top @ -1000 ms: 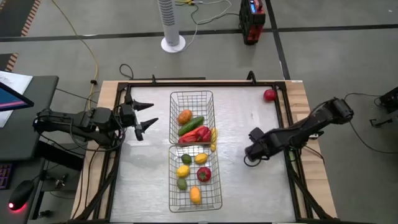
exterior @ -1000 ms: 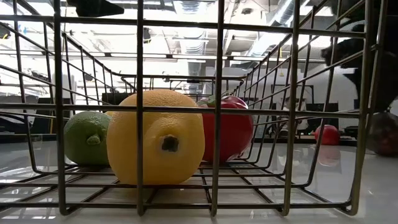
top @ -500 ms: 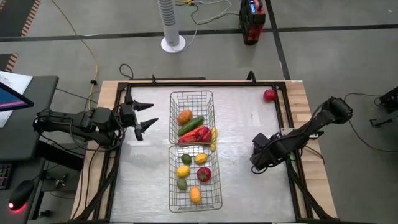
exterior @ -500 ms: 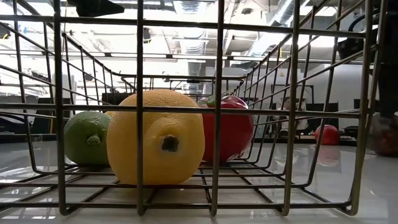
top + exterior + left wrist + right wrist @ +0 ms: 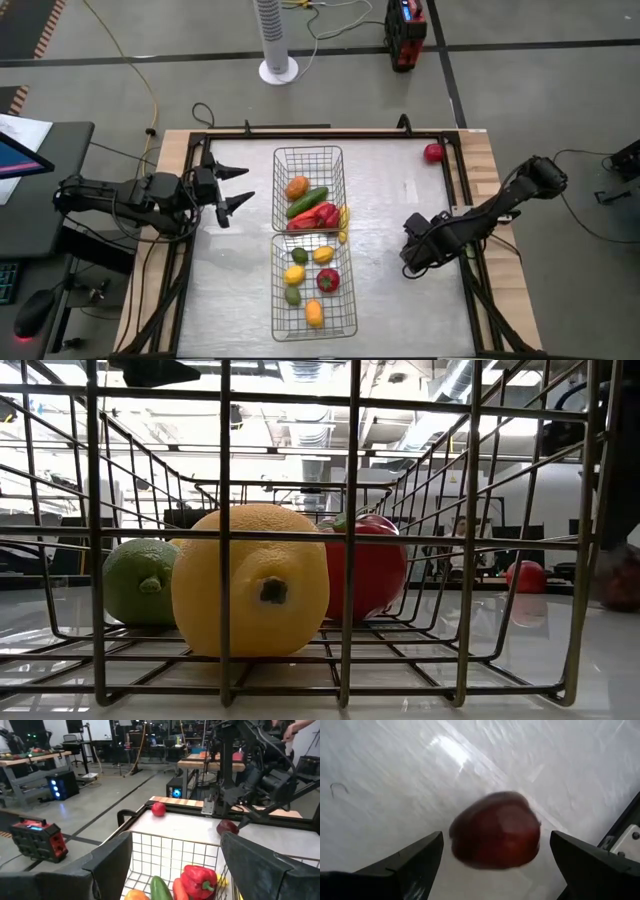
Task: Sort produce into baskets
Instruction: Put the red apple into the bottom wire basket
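**Claw hanging spread over the dark-red apple on the right side of the worktop**

Right claw (image 5: 492,865) is hanging low over the worktop (image 5: 400,205), its two fingers spread wide with nothing gripped. The dark-red apple (image 5: 496,831) is lying straight ahead of it, centred in the gap between the fingers but touching neither; it is resting on bare worktop, well right of the two wire baskets. Being nearly round, the apple is offering no long axis to line up on, so the coming move looks to me like a plain advance and squeeze, with no turning of the wrist called for.

In the high view the right claw (image 5: 412,248) is sitting level with the seam between the far basket (image 5: 309,152) and the near basket (image 5: 314,332), so either one is lying about equally close for the carry. A second, brighter red apple (image 5: 433,152) is waiting at the far right corner of the worktop, also on the right arm's side.

Left claw (image 5: 236,190) is holding off at the left edge beside the far basket, fingers parted and empty, well apart from both apples.
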Controlling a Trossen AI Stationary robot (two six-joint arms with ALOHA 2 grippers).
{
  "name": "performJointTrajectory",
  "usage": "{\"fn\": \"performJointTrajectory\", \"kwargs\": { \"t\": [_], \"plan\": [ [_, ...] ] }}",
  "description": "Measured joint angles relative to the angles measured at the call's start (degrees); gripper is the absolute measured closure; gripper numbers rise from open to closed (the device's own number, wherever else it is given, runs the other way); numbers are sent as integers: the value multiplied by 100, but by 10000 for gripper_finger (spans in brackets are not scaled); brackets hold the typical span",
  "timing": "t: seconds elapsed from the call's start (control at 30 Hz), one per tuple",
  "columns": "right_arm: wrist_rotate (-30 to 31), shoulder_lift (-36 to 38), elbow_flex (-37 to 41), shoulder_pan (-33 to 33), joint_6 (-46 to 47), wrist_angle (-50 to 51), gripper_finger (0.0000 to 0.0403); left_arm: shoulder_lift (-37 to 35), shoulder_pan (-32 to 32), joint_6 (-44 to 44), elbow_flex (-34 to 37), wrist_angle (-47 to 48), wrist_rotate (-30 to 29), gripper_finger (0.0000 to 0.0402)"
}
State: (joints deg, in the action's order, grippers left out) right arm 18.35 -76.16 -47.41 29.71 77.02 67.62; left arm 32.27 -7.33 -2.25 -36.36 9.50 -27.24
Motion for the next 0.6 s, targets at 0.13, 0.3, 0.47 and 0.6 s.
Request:
{"fn": "performJointTrajectory", "kwargs": {
  "t": [0.13, 0.3, 0.47, 0.6],
  "plan": [
    [-20, -2, 217, -125, -55, -183, 10, 0, 2, 0, 0, 2, 0, 110],
    [-84, -2, 294, -302, -31, -252, 10, 0, 2, 29, 0, 4, -4, 110],
    [-187, 2, 270, -477, 275, -214, 10, 0, 2, 44, 0, 6, -7, 110],
    [-327, 2, 270, -533, 466, -136, 10, 0, 2, 46, 0, 7, -9, 110]
  ]
}}
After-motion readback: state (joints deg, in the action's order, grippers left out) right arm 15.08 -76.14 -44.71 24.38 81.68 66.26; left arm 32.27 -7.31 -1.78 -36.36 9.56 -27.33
